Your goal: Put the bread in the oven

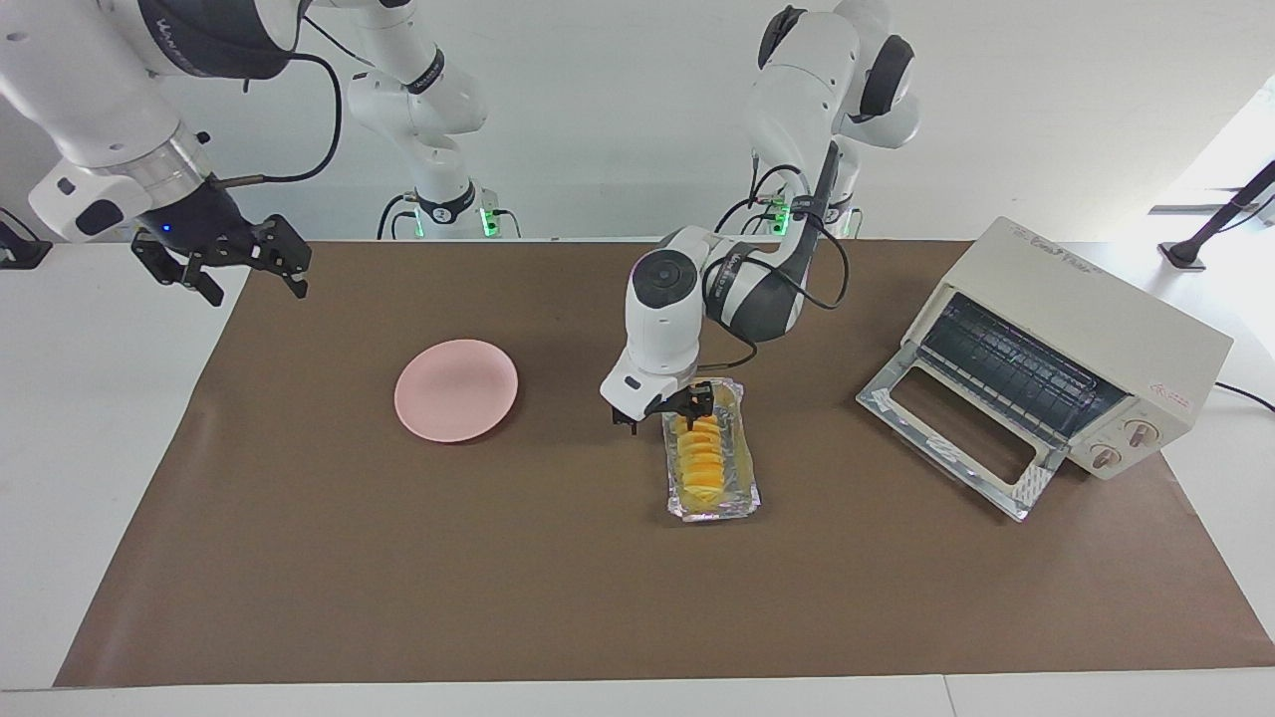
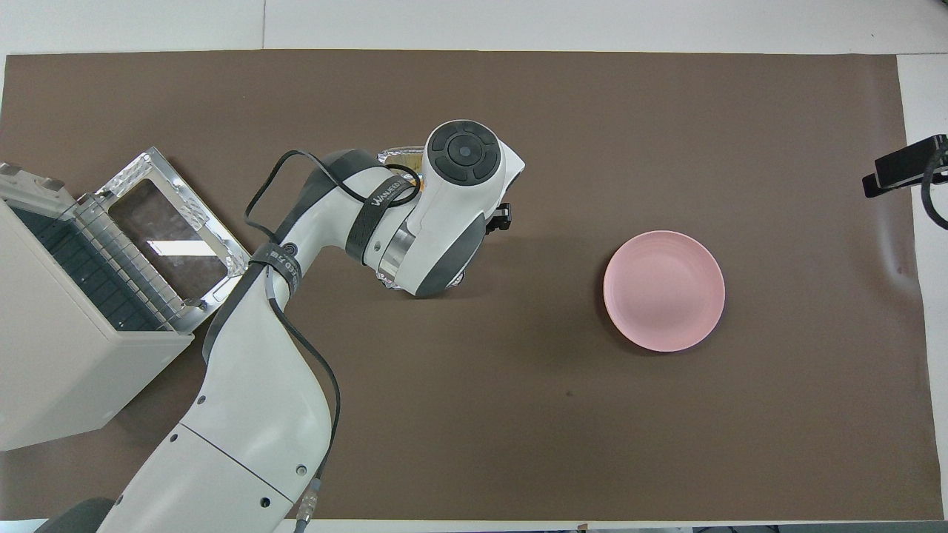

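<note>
Overhead view hides the bread (image 1: 701, 453) under the left claw (image 1: 661, 410), its fingers spread astride the tray's (image 1: 745, 478) edge

A pink plate (image 1: 456, 389) sat on the brown mat (image 1: 398, 558), toward the right arm's end; mid-table lay a crinkled foil tray (image 1: 745, 468), well apart from the plate
</note>
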Tool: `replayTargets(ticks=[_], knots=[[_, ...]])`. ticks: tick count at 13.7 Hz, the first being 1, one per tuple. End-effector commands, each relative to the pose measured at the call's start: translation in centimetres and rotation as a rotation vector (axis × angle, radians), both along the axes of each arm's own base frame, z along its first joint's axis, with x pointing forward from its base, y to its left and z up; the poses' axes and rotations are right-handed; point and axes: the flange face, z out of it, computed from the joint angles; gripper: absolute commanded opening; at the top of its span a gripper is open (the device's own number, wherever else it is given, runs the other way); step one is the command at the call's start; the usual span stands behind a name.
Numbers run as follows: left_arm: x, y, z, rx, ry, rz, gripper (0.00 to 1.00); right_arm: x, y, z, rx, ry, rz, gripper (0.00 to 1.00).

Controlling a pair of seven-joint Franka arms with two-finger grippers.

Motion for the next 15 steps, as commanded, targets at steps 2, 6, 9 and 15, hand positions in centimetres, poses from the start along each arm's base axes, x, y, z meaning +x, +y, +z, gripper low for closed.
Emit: replayTargets(ticks=[2,6,9,15], knots=[[0.4,-0.2,-0.3,0.002,-0.027,-0.019,0.83,-2.6,-0.3,0.4,-0.031,0.023,0.020,1.00],[0.3,-0.6,-0.9,0.010,-0.029,-0.030,0.66,-6.3,-0.4,0.5,-0.031,0.037,0.008,1.00],[0.3,-0.8,-0.9,-0.001,-0.038,-0.029,0.45,-7.4,-0.2,1.0,-0.032,0.027,0.009,1.00],[-0.3,0.5,-2.7,0.029,0.014,0.035,0.00,-9.0,0.0,2.0,-0.036,-0.024,0.006,1.00]])
